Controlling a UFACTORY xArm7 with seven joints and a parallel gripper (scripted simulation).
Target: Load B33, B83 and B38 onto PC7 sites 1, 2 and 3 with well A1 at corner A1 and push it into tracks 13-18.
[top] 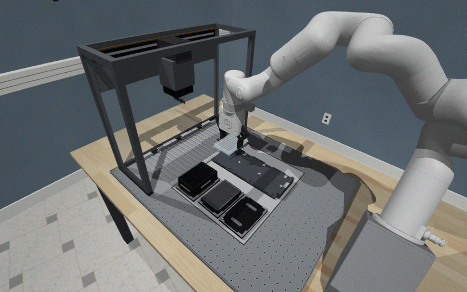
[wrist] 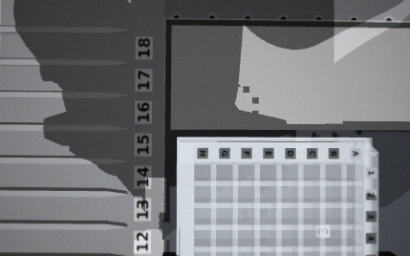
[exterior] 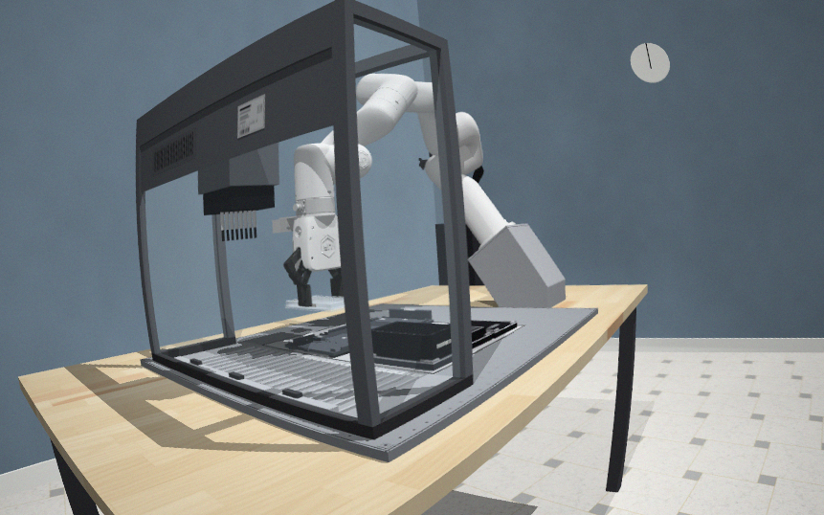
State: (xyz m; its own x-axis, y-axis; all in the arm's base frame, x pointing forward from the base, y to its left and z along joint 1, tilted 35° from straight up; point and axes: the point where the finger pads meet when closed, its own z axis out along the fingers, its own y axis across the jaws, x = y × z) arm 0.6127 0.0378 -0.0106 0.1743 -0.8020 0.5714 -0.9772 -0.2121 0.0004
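My gripper (top: 231,142) is shut on B38 (top: 225,145), a pale clear 96-well plate. It holds the plate level a little above the far end of the dark carrier PC7 (top: 253,169), next to the rails. The gripper (exterior: 319,293) also shows in the exterior view. In the wrist view the plate (wrist: 275,196) fills the lower middle, with its A1 corner at the upper right. The plate's left edge is level with track numbers 12 to 15 (wrist: 142,191). B33 (top: 221,196), a flat dark plate, sits in the middle nest. B83 (top: 197,177), a tall black block, sits in the far nest.
The nearest nest, S1 (top: 244,215), is empty. The instrument's dark frame (top: 119,108) stands over the ribbed rails (top: 182,148), and a pipetting head (top: 177,77) hangs inside it. A frame post (top: 216,80) stands close behind my wrist.
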